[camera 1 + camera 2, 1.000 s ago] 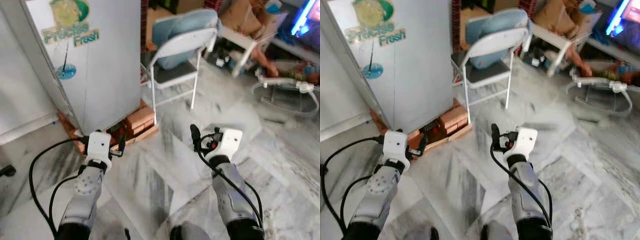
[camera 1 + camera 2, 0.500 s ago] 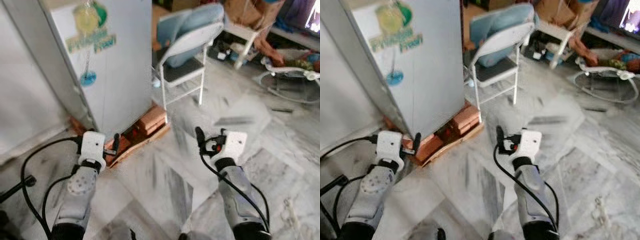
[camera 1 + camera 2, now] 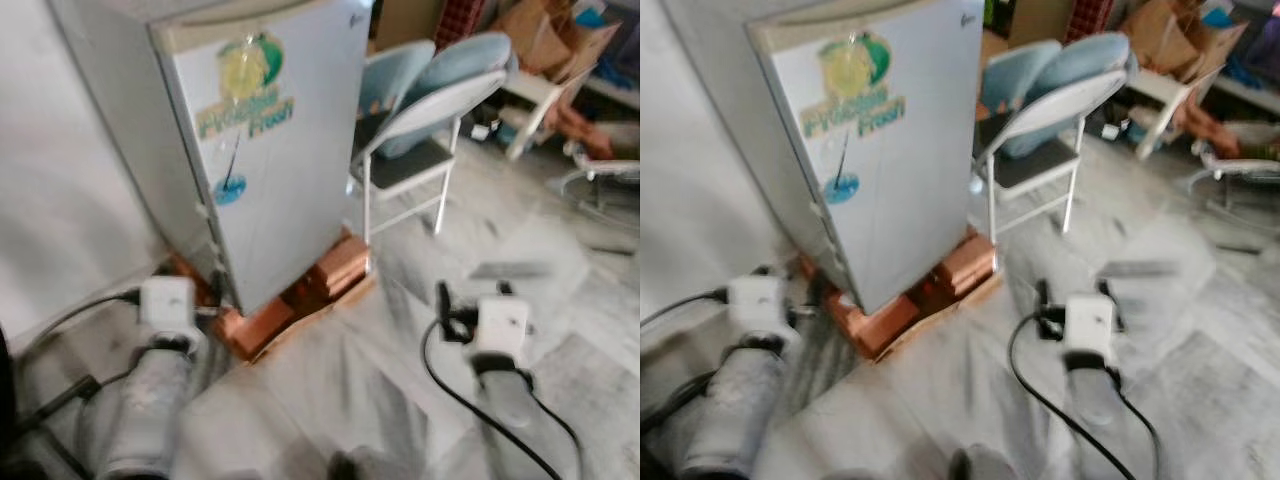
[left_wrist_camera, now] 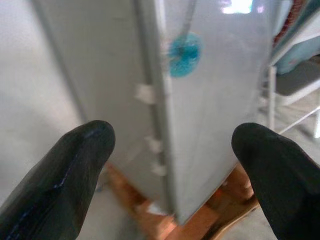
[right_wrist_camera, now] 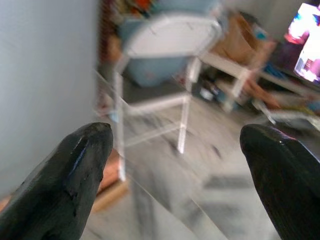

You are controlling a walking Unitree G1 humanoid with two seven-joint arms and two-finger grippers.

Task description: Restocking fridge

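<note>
- The fridge (image 3: pixel 265 150), a small white one with its door shut, stands ahead and to the left, raised off the floor on a stack of bricks (image 3: pixel 325 285).
- Its door carries a green and yellow sticker (image 3: pixel 245 85) and, lower down, a small blue round mark (image 4: pixel 184 54).
- The left gripper (image 4: pixel 172 175) is held low, near the fridge's left bottom corner; its two black fingers (image 4: pixel 60 180) are spread wide with nothing between them, pointing at the door's edge.
- The right gripper (image 5: pixel 185 180) is held out over the bare marble floor (image 3: pixel 560 300), to the right of the fridge and well apart from it; its fingers (image 5: pixel 65 185) are also spread and hold nothing.
- A white folding chair (image 3: pixel 425 130) with pale blue cushions stands just right of the fridge, farther away.
- Cardboard boxes (image 3: pixel 540 35) and a low white table (image 3: pixel 535 95) sit at the far right.
- A black cable (image 3: pixel 470 410) loops along the right arm.
- The head views are blurred.
</note>
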